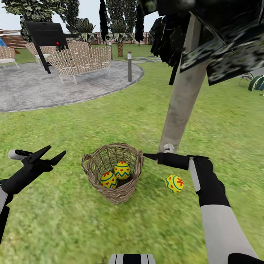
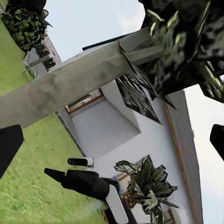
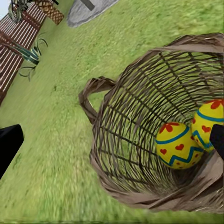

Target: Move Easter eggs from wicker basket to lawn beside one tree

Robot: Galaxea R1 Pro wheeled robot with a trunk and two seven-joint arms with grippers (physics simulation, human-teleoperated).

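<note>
Head view: two Easter eggs (image 1: 115, 175) sit in the wicker basket (image 1: 113, 171); a third (image 1: 174, 183) lies on lawn (image 1: 73, 220) beside the tree (image 1: 183, 99). Both end effectors, left (image 1: 51, 154) and right (image 1: 148, 156), are open, empty.

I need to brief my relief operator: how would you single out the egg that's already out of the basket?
Find the pale tree trunk rising from the lawn. The wicker basket stands nearby. The egg lies alone on the grass near the trunk's base; the other two eggs sit inside the wicker.
</note>
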